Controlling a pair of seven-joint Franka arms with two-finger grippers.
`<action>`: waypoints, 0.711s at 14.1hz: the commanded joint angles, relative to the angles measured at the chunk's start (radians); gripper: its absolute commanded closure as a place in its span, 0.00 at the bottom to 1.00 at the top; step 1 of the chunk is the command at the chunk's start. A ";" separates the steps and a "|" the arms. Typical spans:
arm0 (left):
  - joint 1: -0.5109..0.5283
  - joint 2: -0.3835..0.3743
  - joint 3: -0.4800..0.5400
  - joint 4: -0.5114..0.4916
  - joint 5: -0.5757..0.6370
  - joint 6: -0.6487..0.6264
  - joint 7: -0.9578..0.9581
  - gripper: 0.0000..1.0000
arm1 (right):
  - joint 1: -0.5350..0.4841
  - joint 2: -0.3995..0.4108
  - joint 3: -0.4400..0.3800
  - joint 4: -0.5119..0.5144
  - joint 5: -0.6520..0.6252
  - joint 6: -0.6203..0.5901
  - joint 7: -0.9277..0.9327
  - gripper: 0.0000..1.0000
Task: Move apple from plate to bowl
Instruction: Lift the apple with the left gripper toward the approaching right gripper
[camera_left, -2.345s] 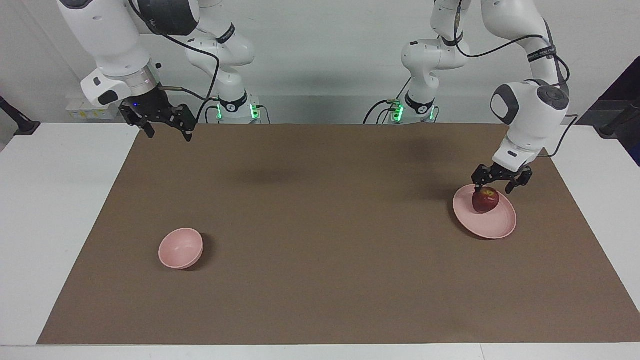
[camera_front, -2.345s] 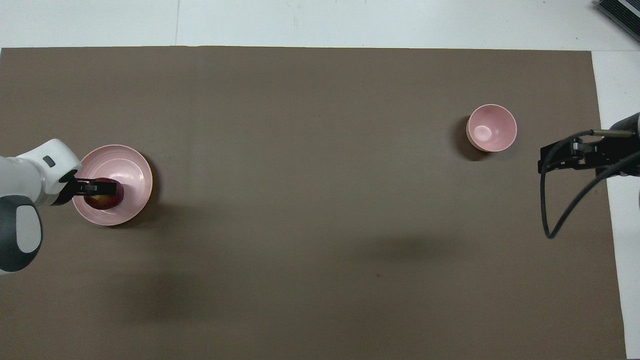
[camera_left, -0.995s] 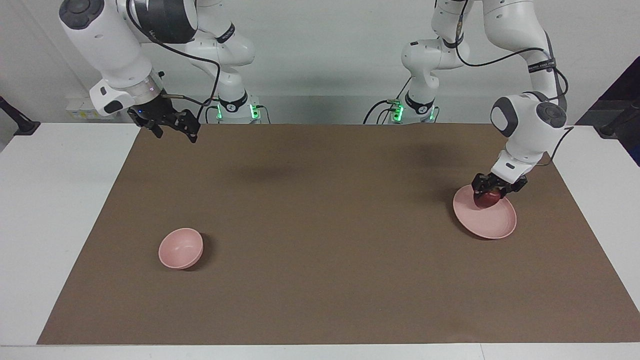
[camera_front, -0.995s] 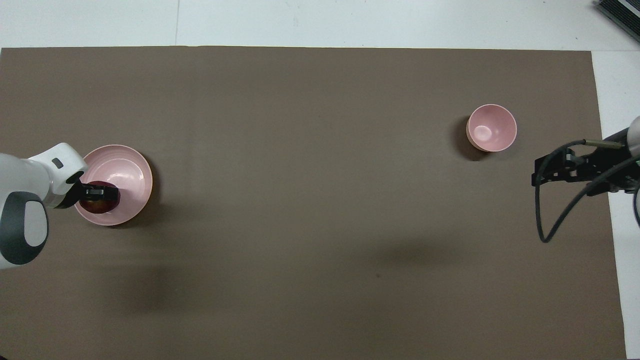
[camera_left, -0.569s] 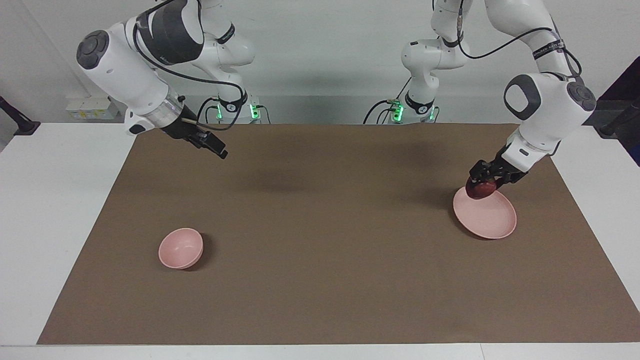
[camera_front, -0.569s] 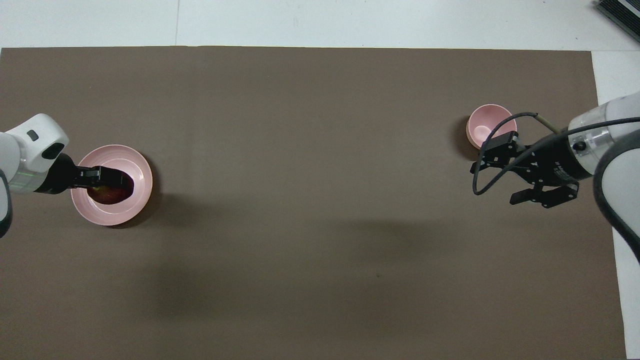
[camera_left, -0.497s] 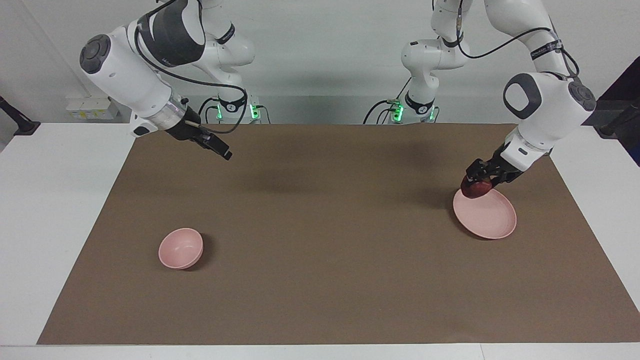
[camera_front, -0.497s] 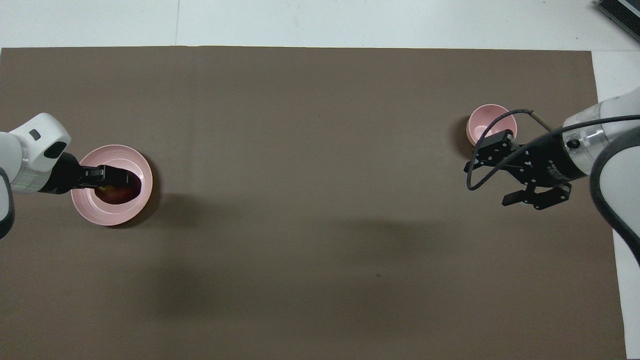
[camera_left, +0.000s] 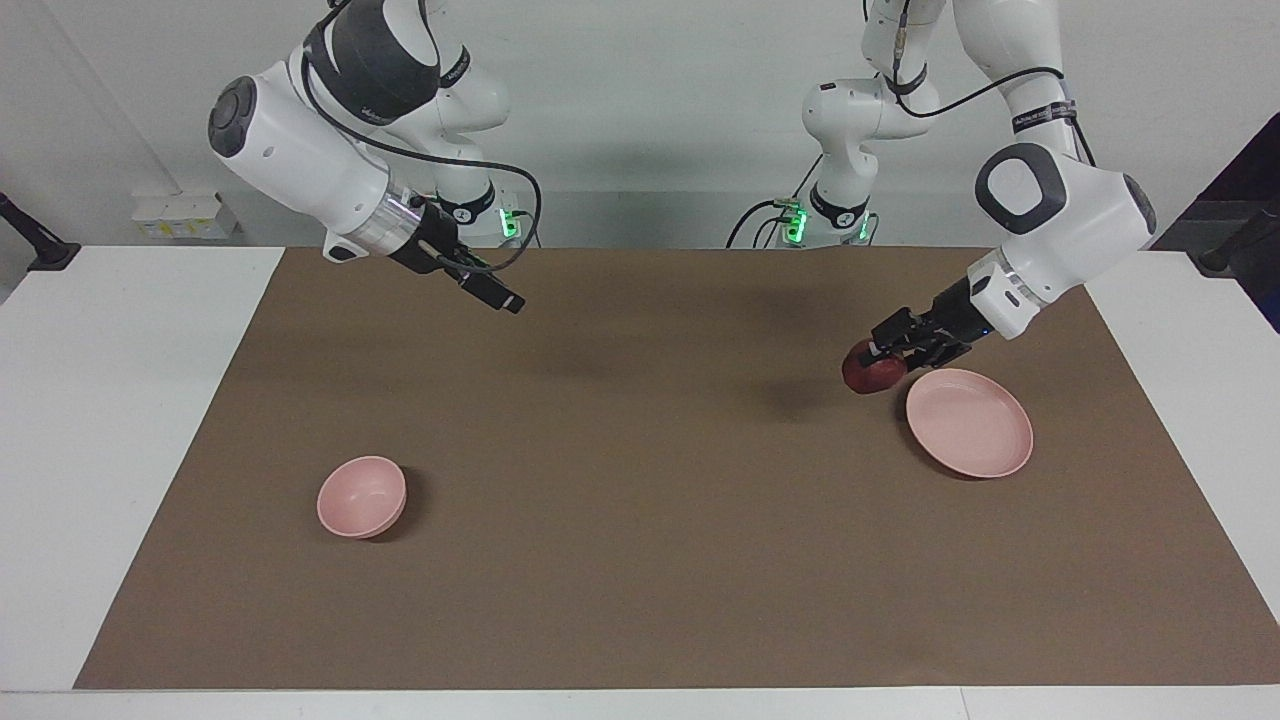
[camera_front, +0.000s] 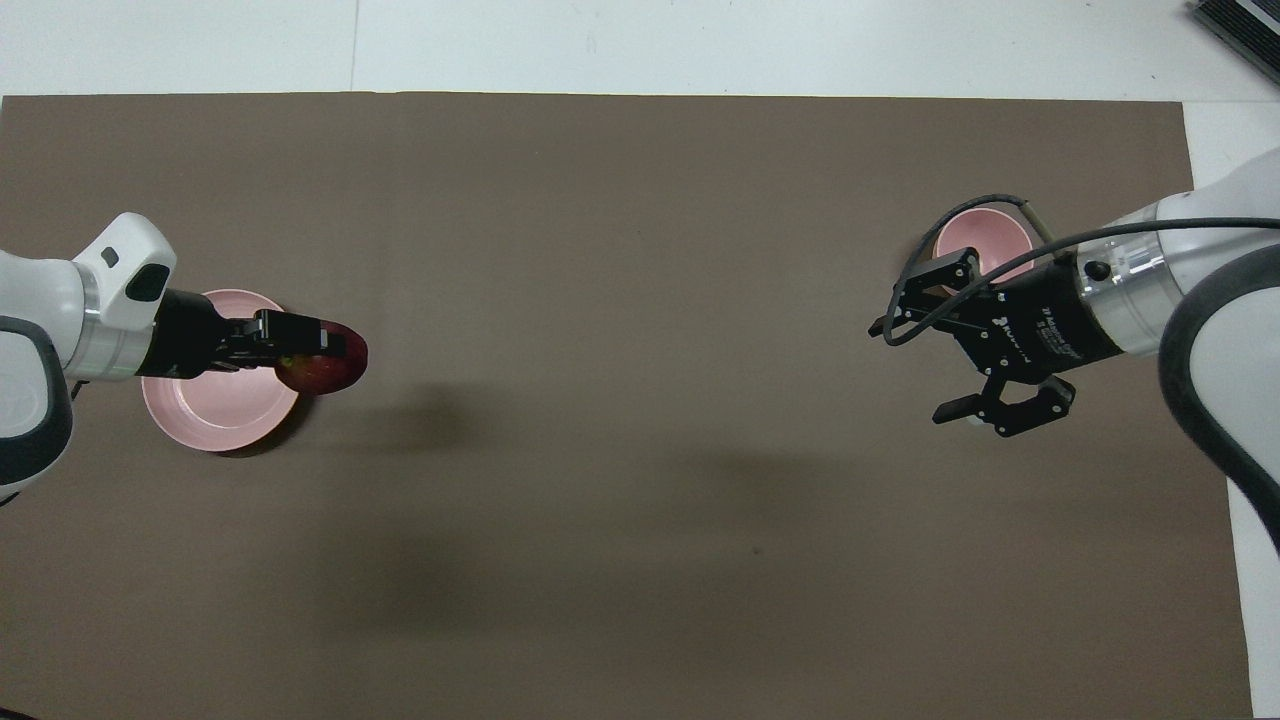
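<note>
Counting one apple (camera_left: 872, 373), plate (camera_left: 970, 424), bowl (camera_left: 361, 496).

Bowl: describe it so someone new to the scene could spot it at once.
On the brown mat, look toward the right arm's end of the table. The bowl sits there alone, small, deep, round and pale pink. The other pink dish, the plate at the left arm's end, is wider and flat.

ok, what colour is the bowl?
Pale pink, inside and out. The bowl shows best in the facing view; in the overhead view the right arm partly covers it.
</note>
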 joint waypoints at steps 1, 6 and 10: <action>-0.007 -0.024 -0.021 -0.014 -0.161 -0.017 0.000 1.00 | 0.021 -0.027 0.002 -0.065 0.070 0.073 0.074 0.00; -0.007 -0.041 -0.090 -0.043 -0.391 -0.003 0.008 1.00 | 0.098 0.025 0.002 -0.113 0.261 0.151 0.140 0.00; -0.009 -0.069 -0.169 -0.058 -0.516 0.038 0.008 1.00 | 0.103 0.010 0.002 -0.174 0.366 0.196 0.167 0.00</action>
